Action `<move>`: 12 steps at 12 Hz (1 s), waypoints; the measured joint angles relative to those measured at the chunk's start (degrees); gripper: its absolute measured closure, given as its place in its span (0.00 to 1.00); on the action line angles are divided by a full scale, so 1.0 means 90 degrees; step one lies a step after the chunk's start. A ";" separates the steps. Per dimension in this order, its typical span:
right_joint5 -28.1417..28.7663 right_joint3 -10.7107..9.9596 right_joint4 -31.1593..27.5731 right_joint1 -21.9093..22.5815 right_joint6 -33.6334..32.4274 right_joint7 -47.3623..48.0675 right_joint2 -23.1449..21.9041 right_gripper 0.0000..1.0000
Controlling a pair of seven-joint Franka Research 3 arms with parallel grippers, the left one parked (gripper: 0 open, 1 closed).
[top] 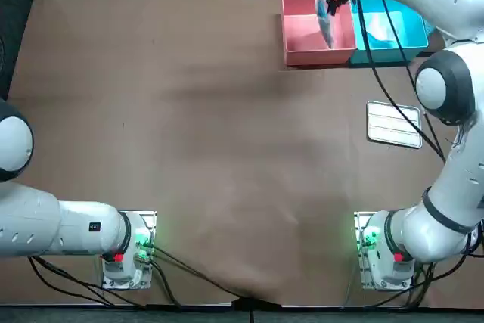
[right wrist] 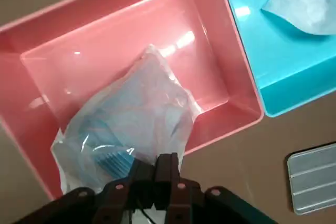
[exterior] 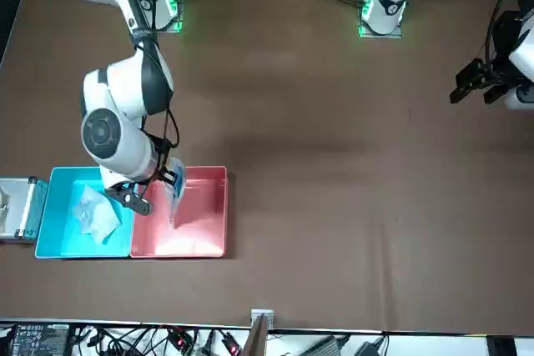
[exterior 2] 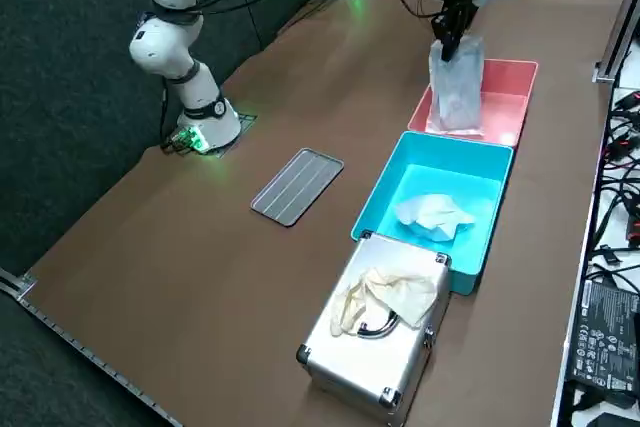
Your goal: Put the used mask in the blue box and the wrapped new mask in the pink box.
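No legible text or labels

We see a brown table (top: pixel 227 149). At its far right corner sit a pink box (top: pixel 302 34) and a bright blue box (top: pixel 407 29) holding a white used mask (top: pixel 380 33). Above the pink box, the black right gripper (top: pixel 331 1) pinches the new mask (top: pixel 326 26), blue inside clear wrap. A ribbed silver tray (top: pixel 393 123) lies near the right edge.

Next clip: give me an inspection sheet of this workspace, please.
Surface: brown table, no spills seen.
Job's things: used mask lies in blue box; wrapped mask hangs over pink box, not released.
Clutter: silver case bearing pale crumpled material; ridged metal plate.
Grippers: right gripper above the pink box, shut on the wrapped mask.
Cables: black cable runs along the right arm.
Surroundings: black electronics beyond the table's edge.
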 joint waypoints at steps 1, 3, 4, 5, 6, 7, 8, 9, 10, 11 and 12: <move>-0.0126 0.0000 0.0006 0.0059 0.0001 0.0136 0.0104 0.98; -0.0408 -0.0003 0.0015 0.0204 0.0004 0.0390 0.0332 0.98; -0.0578 -0.0004 0.0018 0.0277 0.0007 0.0522 0.0451 0.98; -0.0713 -0.0007 0.0025 0.0336 0.0019 0.0648 0.0557 0.98; -0.0794 -0.0010 0.0045 0.0383 0.0050 0.0769 0.0645 0.91; -0.0829 -0.0012 0.0095 0.0413 0.0076 0.0839 0.0724 0.81; -0.0840 -0.0018 0.0169 0.0430 0.0083 0.0898 0.0785 0.69; -0.0841 -0.0026 0.0243 0.0438 0.0083 0.0931 0.0827 0.57; -0.0841 -0.0037 0.0305 0.0442 0.0082 0.0943 0.0844 0.45; -0.0841 -0.0048 0.0377 0.0444 0.0077 0.0945 0.0845 0.33; -0.0841 -0.0060 0.0471 0.0444 0.0055 0.0945 0.0845 0.22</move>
